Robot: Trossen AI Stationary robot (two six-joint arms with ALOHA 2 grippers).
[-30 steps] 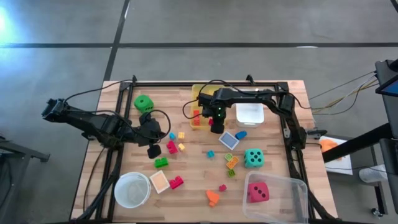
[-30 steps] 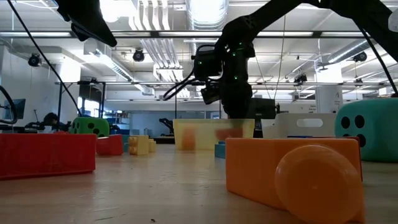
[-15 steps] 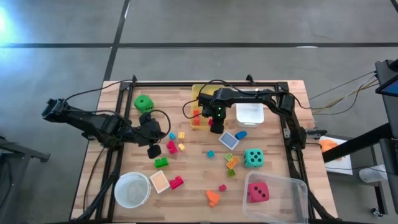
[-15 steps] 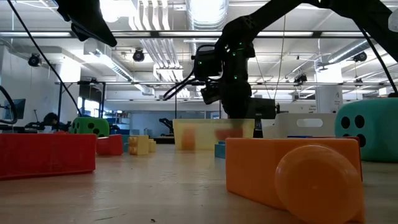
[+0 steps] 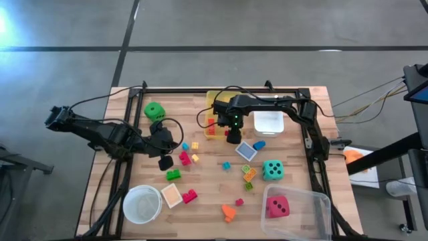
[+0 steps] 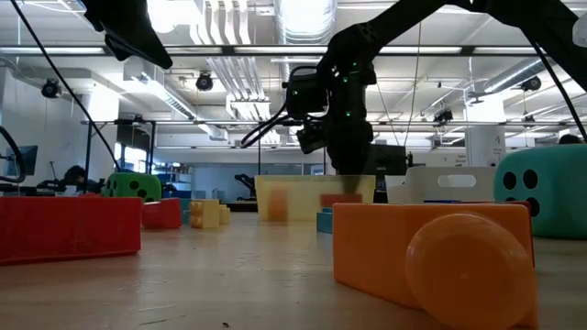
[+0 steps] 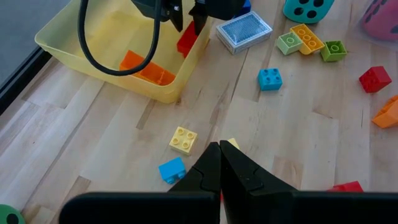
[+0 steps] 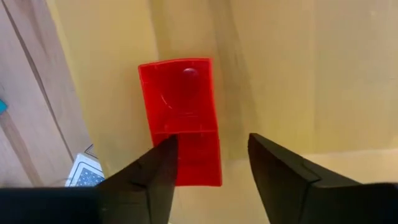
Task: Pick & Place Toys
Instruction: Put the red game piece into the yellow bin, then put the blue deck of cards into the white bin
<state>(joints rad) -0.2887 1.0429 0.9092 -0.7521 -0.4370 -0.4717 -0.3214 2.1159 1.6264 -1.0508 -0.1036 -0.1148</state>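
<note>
The right end effector (image 8: 208, 165) hangs over the yellow bin (image 5: 215, 100) with its fingers apart. A red block (image 8: 181, 118) sits in the bin right under it, not held. The left end effector (image 7: 219, 163) is closed tight and holds nothing; it hovers over the desk (image 5: 207, 187), away from the bin, near a small yellow block (image 7: 183, 139) and a blue block (image 7: 172, 170).

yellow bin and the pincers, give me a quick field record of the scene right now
yellow bin: at the table's far edge, holds orange blocks and a red block
right pincer: open over the yellow bin, red block just beyond its fingertips, not gripped
left pincer: shut, empty, high over the table near a yellow block and a blue block
pink-red die: inside the clear bin
teal die: loose on the table
</note>
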